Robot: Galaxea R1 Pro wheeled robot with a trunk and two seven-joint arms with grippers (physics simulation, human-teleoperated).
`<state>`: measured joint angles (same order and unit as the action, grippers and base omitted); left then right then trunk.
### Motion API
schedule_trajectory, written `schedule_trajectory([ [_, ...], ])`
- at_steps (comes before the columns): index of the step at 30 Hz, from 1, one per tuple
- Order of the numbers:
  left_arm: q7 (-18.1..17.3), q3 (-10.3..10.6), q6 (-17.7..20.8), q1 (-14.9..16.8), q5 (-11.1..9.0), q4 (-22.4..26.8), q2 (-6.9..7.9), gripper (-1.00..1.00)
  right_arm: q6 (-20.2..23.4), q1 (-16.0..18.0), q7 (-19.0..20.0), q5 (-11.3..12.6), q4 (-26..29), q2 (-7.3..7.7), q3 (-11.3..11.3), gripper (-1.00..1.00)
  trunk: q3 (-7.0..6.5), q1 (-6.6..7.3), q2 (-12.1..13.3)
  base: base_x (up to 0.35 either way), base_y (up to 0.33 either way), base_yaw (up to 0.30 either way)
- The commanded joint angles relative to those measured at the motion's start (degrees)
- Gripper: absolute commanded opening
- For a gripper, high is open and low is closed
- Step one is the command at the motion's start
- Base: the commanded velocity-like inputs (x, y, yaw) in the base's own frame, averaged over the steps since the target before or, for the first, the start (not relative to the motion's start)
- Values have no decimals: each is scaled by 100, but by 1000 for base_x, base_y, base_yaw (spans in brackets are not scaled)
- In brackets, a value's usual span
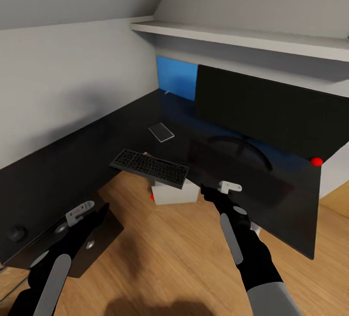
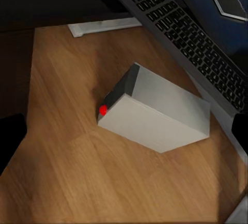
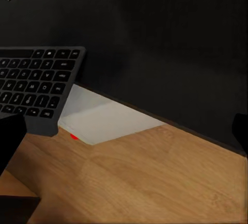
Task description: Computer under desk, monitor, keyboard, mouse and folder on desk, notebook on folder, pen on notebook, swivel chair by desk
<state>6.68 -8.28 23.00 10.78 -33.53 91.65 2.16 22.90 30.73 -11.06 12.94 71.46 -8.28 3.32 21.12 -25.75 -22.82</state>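
Desk, black-topped and L-shaped, is filling the middle of the head view, with its blue back panel standing at the far corner beneath a white wall shelf. Monitor is standing along the desk's back edge, its red dot at the lower corner nearest the desk's right end. Keyboard is lying at the desk's inner front edge, part of it hanging out past that edge over the wooden floor; in the right wrist view one corner of the keyboard is jutting beyond the desk edge. Computer is sitting on the floor below that edge, half tucked under the desk; the left wrist view is showing its light grey case and red dot. A small flat grey-edged item, too unclear to identify, is lying on the desktop behind the keyboard. Left gripper is hovering over the desk's near left wing, and right gripper is hovering at the front edge just right of the computer. Both are holding nothing, jaws parted
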Motion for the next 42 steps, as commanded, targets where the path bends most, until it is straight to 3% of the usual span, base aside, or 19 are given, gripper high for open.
schedule_trajectory([
  [1, 44, 2, 29, 3, -63, 11, -1, 100, 17, 4, -54, 54, 8, 1, 11, 100, 1, -3, -10, -13, -10, -74],
  [12, 43, 2, 29, 3, -61, 11, 0, 100, 21, 3, -54, 51, 8, 1, 11, 100, -96, -3, -10, -13, -2, -28],
  [21, 44, 3, 29, 3, -58, 11, 4, 100, 25, 3, -54, 51, 8, 1, 18, 100, -169, -3, -10, -269, 0, -1],
  [42, 42, 10, 29, 3, -40, 11, 4, 100, 30, 3, -54, 73, 16, 2, 25, 100, -178, -3, -10, -16, 0, 0],
])
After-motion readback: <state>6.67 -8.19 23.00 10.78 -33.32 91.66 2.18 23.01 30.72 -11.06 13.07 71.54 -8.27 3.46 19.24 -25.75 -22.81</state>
